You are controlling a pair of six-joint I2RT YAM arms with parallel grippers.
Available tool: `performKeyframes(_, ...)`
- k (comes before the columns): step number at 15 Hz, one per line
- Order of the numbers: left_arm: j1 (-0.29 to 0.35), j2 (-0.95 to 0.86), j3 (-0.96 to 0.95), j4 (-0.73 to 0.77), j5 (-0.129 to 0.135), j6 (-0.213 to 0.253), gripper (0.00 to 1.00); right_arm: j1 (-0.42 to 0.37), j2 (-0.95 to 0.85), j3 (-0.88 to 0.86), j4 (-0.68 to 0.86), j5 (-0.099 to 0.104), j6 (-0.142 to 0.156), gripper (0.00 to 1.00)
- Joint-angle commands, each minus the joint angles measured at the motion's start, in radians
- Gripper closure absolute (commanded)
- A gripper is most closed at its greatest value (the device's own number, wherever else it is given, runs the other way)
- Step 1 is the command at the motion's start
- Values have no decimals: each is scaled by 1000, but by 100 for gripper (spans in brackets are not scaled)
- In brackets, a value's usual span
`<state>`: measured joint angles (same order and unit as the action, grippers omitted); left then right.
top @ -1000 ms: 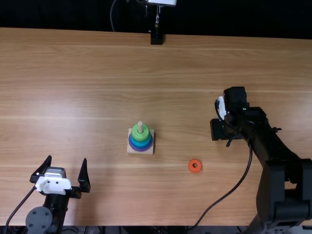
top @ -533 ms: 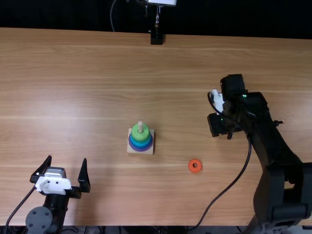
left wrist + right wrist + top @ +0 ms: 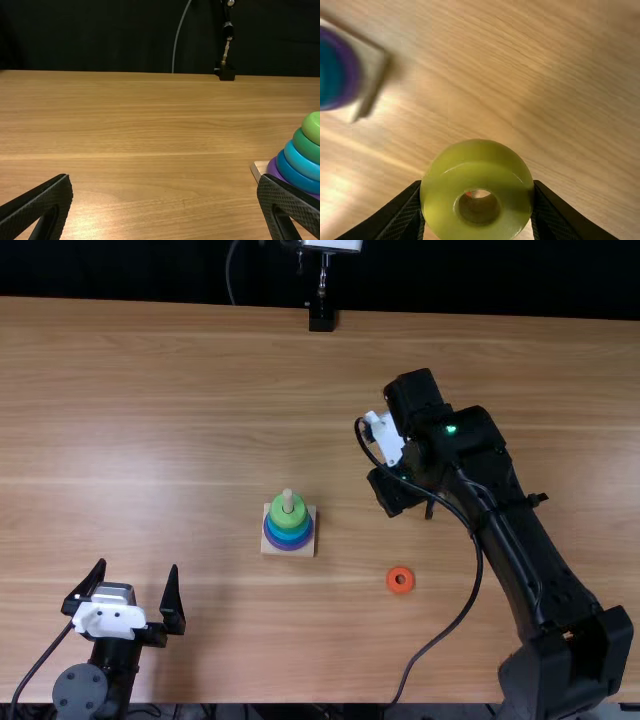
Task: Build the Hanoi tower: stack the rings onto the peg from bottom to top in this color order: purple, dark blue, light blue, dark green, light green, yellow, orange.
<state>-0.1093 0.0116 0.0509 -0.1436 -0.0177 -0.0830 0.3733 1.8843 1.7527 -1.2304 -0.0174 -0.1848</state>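
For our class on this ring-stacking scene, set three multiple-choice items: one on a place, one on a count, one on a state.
1. Where does the round orange ring lie?
A) hanging in the air
B) flat on the light brown wooden table
C) at the table's far edge

2. How many rings circle the pale upright peg?
A) five
B) three
C) seven

3. How is the right gripper?
A) open, empty
B) shut on nothing
C) holding the round yellow ring

1 B: the top view shows wood around it.
2 A: purple, dark blue, light blue, dark green, light green.
3 C: the ring sits between both fingers.
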Motion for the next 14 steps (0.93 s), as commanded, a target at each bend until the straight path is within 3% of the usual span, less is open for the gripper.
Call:
performKeyframes(1, 10, -12, -45, -13, 9, 4, 0, 46, -33, 57, -11, -16, -10, 100)
performKeyframes(7, 10, -12, -45, -13, 9, 4, 0, 176, -24, 249, -72, -16, -8, 100)
performKeyframes(14, 10, -12, -45, -15, 9, 4, 0, 250, -22, 327, -72, -18, -7, 100)
